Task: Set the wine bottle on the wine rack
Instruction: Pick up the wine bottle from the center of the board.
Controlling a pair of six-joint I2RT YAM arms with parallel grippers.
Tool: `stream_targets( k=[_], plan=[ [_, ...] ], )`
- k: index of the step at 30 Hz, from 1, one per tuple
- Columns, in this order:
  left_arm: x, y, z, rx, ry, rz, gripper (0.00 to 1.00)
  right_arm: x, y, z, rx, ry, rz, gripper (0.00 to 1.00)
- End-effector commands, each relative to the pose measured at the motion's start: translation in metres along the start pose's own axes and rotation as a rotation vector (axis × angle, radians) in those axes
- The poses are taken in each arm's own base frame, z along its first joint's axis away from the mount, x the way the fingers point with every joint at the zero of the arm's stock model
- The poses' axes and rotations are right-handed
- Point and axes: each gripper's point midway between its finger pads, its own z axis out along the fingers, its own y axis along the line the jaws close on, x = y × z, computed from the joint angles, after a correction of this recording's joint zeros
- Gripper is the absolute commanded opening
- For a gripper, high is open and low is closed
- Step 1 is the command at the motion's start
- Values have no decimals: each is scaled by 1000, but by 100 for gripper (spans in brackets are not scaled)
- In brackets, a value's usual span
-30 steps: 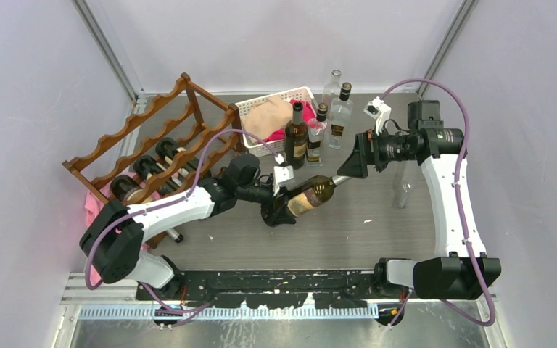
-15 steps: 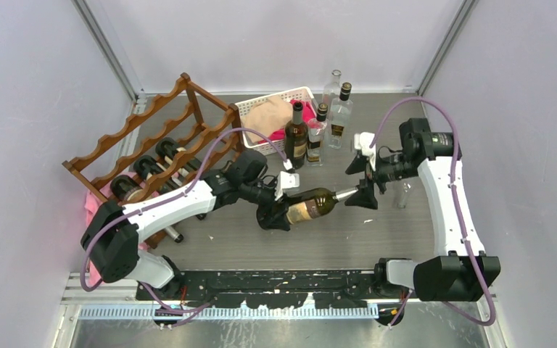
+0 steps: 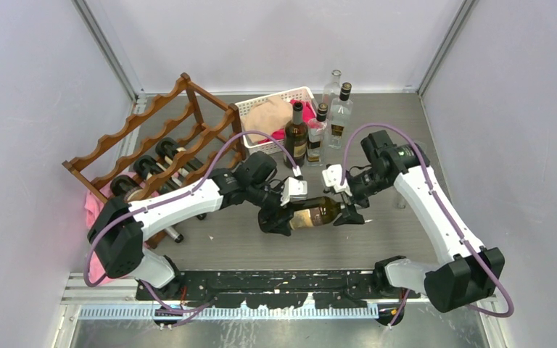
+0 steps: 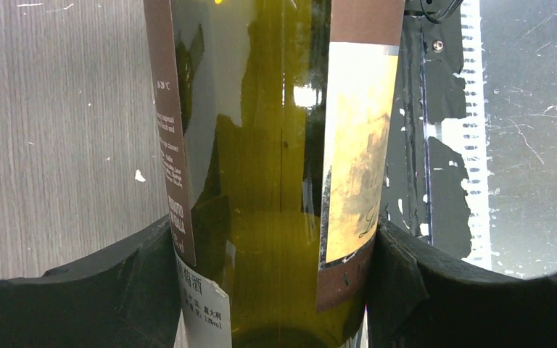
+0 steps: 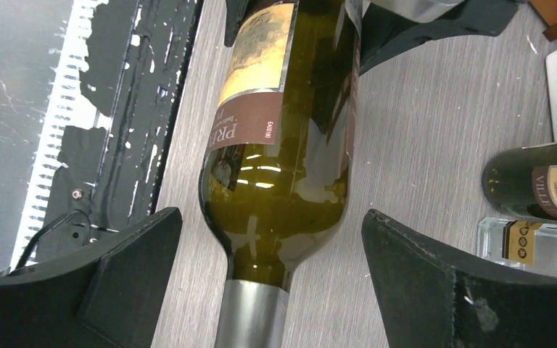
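Mid-carry: left gripper (image 3: 278, 217) clamps the wine bottle (image 3: 315, 212) (tilted neck up); right gripper (image 3: 347, 212) gapes empty astride its neck; gripping the neck next.

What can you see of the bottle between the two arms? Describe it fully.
The bottle is olive-green glass with a silver foil neck, a cream label banded brown and a white back sticker. It tilts neck up towards the right gripper, which stands open around its shoulder, not touching. The left gripper clamps its lower body from both sides. It is held clear of the table.
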Motion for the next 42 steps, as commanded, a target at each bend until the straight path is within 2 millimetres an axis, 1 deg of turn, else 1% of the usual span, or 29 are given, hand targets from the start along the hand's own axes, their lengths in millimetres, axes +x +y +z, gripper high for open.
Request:
stream_targets(
  k=[1, 7, 9, 12, 14, 15, 16, 17, 19, 20, 22, 23, 24, 25, 26, 28, 30, 31, 35, 39, 40, 42],
  plan=[
    [-51, 1, -12, -3, -128, 121, 0, 2, -16, 4, 84, 42, -17, 100],
    [-54, 2, -12, 1, -136, 126, 0, 7, -22, 13, 136, 60, -25, 100],
    [-54, 1, -11, 4, -139, 126, 0, 7, -21, 15, 143, 61, -32, 99],
    [-55, 1, -10, 9, -142, 126, 0, 5, -22, 16, 158, 58, -44, 94],
    [-56, 1, -10, 11, -145, 127, 0, 3, -20, 16, 158, 51, -48, 90],
    [-56, 1, -10, 11, -144, 126, 0, 2, -19, 16, 155, 45, -47, 86],
    [-56, 1, -10, 11, -146, 128, 0, 0, -18, 16, 150, 40, -47, 80],
    [-57, 1, -11, 10, -148, 129, 0, -1, -17, 16, 146, 34, -47, 71],
    [-57, 1, -10, 9, -147, 128, 0, -4, -16, 16, 143, 24, -41, 39],
    [-56, 2, -10, 9, -147, 128, 0, -5, -16, 16, 146, 20, -38, 27],
    [-55, 2, -9, 6, -143, 121, 1, -7, -15, 15, 152, 13, -40, 15],
    [-55, 3, -9, 1, -141, 114, 4, -8, -14, 14, 158, 10, -39, 9],
    [-55, 5, -9, -7, -137, 107, 10, -8, -14, 13, 168, 8, -32, 5],
    [-53, 8, -9, -23, -128, 94, 23, -9, -15, 13, 180, 6, -19, 2],
    [-52, 11, -9, -44, -121, 81, 37, -9, -17, 12, 197, 4, -4, 1],
    [-52, 16, -12, -84, -117, 67, 62, -10, -20, 10, 236, 1, 29, 1],
    [-56, 17, -19, -122, -139, 79, 90, -10, -22, 9, 265, -9, 58, 1],
    [-58, 17, -23, -137, -154, 88, 98, -10, -21, 9, 271, -15, 69, 1],
    [-62, 12, -35, -173, -203, 130, 100, -10, -18, 9, 307, -36, 103, 1],
    [-60, 9, -50, -210, -186, 130, 100, -9, -15, 8, 340, -50, 129, 1],
    [-63, 9, -55, -230, -191, 127, 100, -7, -14, 8, 348, -51, 138, 1],
    [-76, 10, -72, -288, -220, 112, 100, -6, -14, 9, 370, -64, 155, 1]
  ],
)
